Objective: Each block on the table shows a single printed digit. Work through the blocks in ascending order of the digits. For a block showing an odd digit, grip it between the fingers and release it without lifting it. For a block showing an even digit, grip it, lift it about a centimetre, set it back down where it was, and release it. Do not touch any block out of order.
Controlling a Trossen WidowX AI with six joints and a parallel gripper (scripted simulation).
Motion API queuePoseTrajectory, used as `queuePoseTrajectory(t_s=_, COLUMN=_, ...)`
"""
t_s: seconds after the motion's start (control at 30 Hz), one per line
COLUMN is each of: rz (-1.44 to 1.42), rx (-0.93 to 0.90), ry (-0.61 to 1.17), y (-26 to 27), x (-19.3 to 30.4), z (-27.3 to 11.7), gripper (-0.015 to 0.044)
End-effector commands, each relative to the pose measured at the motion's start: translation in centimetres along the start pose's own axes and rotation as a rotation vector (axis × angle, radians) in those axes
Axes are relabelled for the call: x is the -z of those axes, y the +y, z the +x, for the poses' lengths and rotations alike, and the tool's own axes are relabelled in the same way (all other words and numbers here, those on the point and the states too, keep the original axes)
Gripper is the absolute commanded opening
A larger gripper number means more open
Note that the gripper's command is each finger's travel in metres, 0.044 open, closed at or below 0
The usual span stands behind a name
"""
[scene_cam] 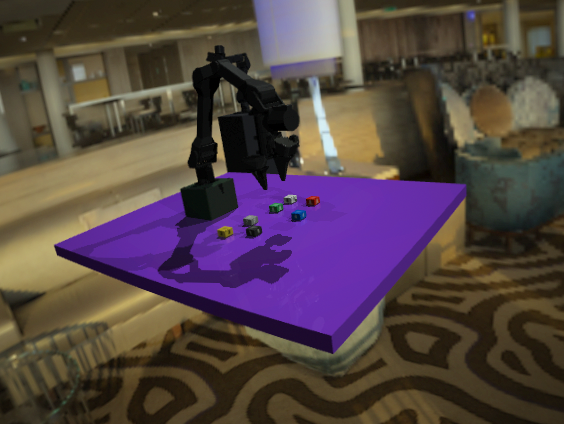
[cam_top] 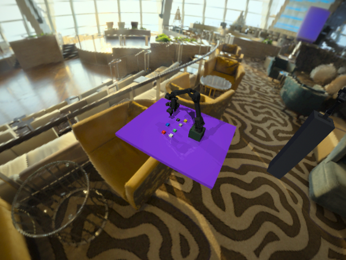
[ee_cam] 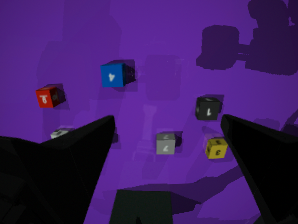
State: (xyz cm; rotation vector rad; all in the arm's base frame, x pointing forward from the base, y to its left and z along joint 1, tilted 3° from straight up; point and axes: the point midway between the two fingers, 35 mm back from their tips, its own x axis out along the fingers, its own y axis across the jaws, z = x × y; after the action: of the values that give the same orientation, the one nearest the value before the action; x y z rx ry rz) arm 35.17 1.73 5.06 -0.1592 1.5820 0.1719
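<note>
My gripper (cam_top: 173, 112) (scene_cam: 274, 184) (ee_cam: 169, 120) is open and empty, above the blocks. The black block (cam_top: 178, 119) (scene_cam: 254, 231) (ee_cam: 207, 109) shows 1 and appears near the right finger in the wrist view. The yellow block (cam_top: 185, 121) (scene_cam: 225, 232) (ee_cam: 216, 149) shows 3, the blue block (cam_top: 167, 124) (scene_cam: 298, 215) (ee_cam: 113, 75) 4, the grey block (cam_top: 180, 124) (scene_cam: 250, 220) (ee_cam: 165, 146) 7. The red block (cam_top: 163, 132) (scene_cam: 312, 201) (ee_cam: 46, 97) has an unclear digit. The left finger mostly hides the green block (cam_top: 174, 130) (scene_cam: 275, 208) and partly the white block (cam_top: 170, 135) (scene_cam: 290, 199).
The blocks stand apart on the purple table (cam_top: 199, 165) (scene_cam: 380, 240). The arm's dark base (cam_top: 196, 133) (scene_cam: 210, 199) (ee_cam: 142, 205) stands beside the group. The arm's shadow falls across the table.
</note>
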Motion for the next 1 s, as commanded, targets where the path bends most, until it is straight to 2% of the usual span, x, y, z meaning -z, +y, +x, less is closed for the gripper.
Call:
queuePoseTrajectory(t_s=0.0, rz=0.01, rx=0.011, ry=-0.003, y=-6.0, x=2.5, z=-0.2, gripper=0.04)
queuePoseTrajectory(t_s=0.77, rz=0.01, rx=0.011, ry=-0.002, y=-6.9, x=3.0, z=-0.2, gripper=0.04)
queuePoseTrajectory(t_s=0.83, rz=0.01, rx=0.011, ry=-0.003, y=-5.8, x=2.8, z=-0.2, gripper=0.04)
queuePoseTrajectory(t_s=0.97, rz=0.01, rx=0.006, ry=-0.006, y=0.7, x=2.1, z=-0.3, gripper=0.04)
